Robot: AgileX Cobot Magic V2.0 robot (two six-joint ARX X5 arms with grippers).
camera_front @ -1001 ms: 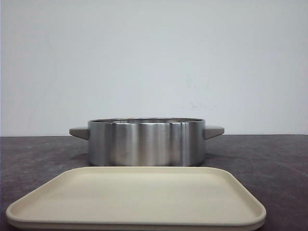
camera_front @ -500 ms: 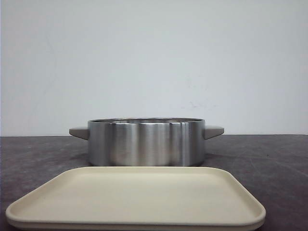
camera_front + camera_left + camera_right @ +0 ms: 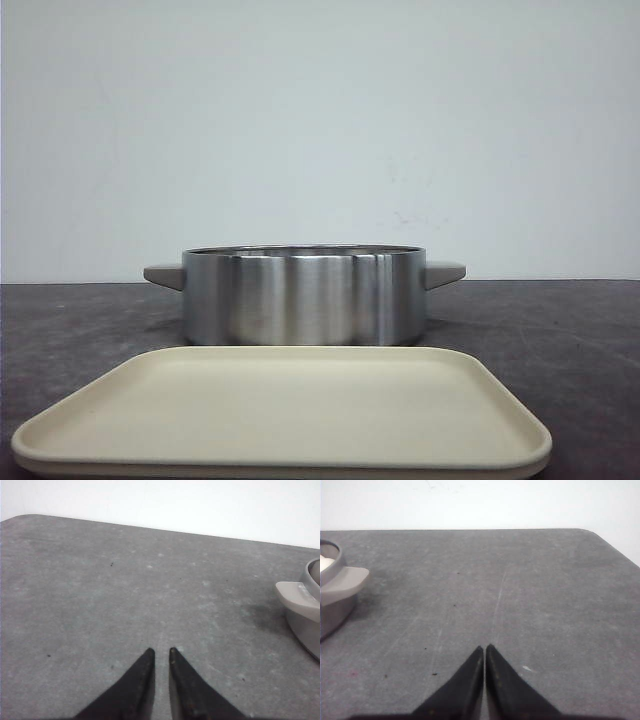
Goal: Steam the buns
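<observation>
Nothing has shifted over the last second: the front view reads the same as it did a moment ago, with tray and pot exactly where they were. I take that to mean the work either has not started or is already finished, and these views do not settle which.

Nearest me lies the cream tray, flat on the dark table and bare on top. Just behind it stands the steel pot, a grey handle sticking out at each side. Its rim sits about level with the front camera, so the inside is hidden from there.

No buns show anywhere on the tray or the table. The right wrist view catches a pale sliver just inside the pot's rim, which could be a bun, but it is too small to tell. If the buns are in the pot, the tray being bare would fit a finished loading.

Out to either side, both arms hang low over bare table, well clear of the pot. The left fingers stand a narrow slit apart, holding nothing. The right fingers are pressed almost tip to tip, also with nothing between them.
</observation>
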